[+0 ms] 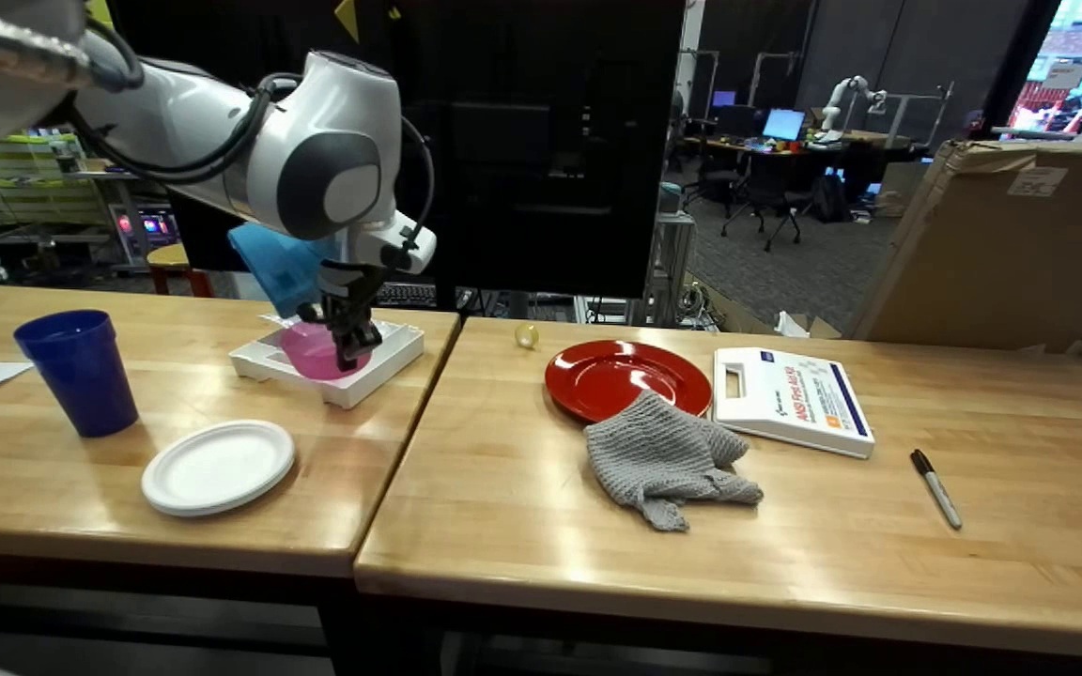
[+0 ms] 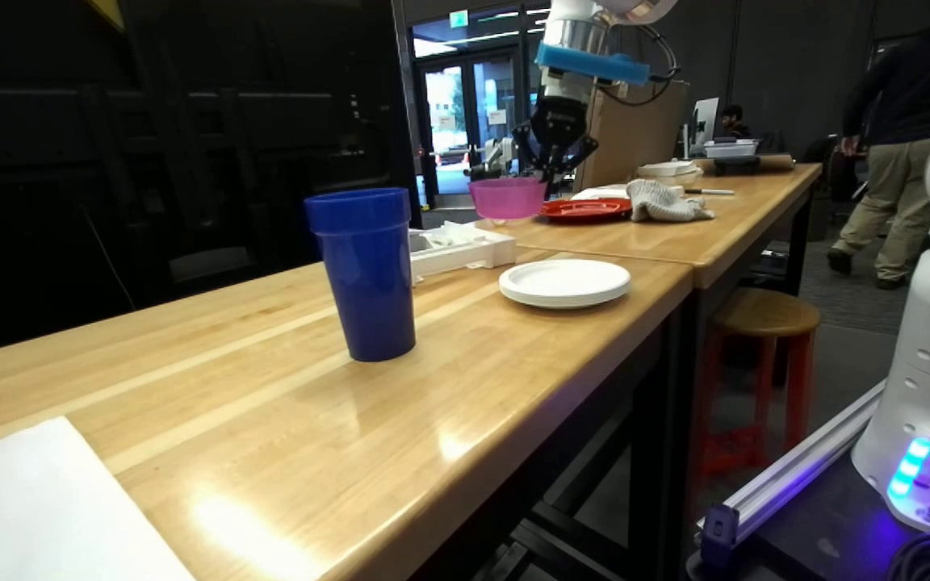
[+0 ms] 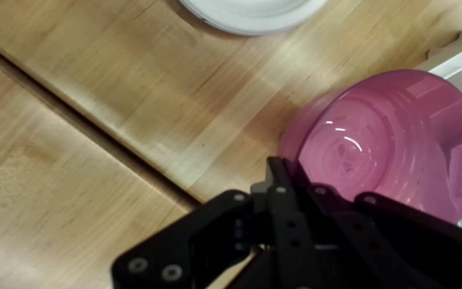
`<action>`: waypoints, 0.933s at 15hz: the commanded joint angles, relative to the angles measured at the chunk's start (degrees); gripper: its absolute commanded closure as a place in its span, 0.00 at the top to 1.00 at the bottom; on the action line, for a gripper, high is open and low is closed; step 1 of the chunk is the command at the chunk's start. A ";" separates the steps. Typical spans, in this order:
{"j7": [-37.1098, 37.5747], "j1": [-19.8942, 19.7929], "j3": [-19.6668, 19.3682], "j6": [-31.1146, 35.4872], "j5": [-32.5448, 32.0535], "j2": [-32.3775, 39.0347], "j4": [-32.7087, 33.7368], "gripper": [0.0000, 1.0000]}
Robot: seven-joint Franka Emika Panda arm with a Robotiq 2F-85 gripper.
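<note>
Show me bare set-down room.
Bare patches: between the table seam and the gray knitted cloth; between that cloth and the black-capped gray marker. Crowded: that cloth, glossy red round plate and white plastic first-aid kit; translucent pink bowl, in the jaws, near the white tray.

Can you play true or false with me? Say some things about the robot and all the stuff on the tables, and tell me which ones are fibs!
1. The gripper pinches the pink bowl at its rim. True.
2. The blue cup lies on its side. False: the blue cup stands upright.
3. The gray cloth is inside the pink bowl. False: the gray cloth lies by the red plate.
4. The first aid box lies next to the red plate. True.
5. The white plates are on top of the red plate. False: the white plates sit on another table.
6. The marker has a black cap. True.
</note>
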 commanded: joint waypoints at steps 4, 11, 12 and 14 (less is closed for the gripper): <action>1.99 -3.03 -2.90 3.57 4.28 -3.88 -6.04 0.01; 2.09 -5.65 -5.34 5.97 5.54 -4.96 -10.60 0.01; 1.83 -5.91 -5.68 6.41 5.66 -4.85 -11.06 0.01; 1.94 -6.49 -6.17 6.73 5.48 -4.78 -11.64 0.01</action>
